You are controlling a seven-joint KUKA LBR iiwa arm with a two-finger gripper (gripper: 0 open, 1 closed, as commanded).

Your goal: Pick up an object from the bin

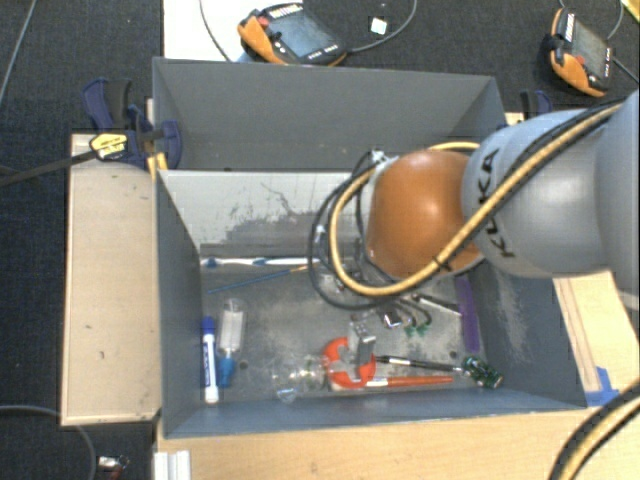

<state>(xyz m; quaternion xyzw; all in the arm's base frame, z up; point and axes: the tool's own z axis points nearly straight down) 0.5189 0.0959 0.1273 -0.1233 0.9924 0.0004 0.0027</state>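
Jaws sit low over a red-orange handled tool (345, 368), near-middle of the bin (300, 118) floor; apart or together, can't tell. Green-tipped rod (487, 374) lies right of the tool, blue-white marker (210, 363) well left. Arm (560, 208) reads "KUKA".

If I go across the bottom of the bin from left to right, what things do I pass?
White and blue marker → clear syringe → clear plastic piece → orange tool by the gripper → green end of a thin black stick.
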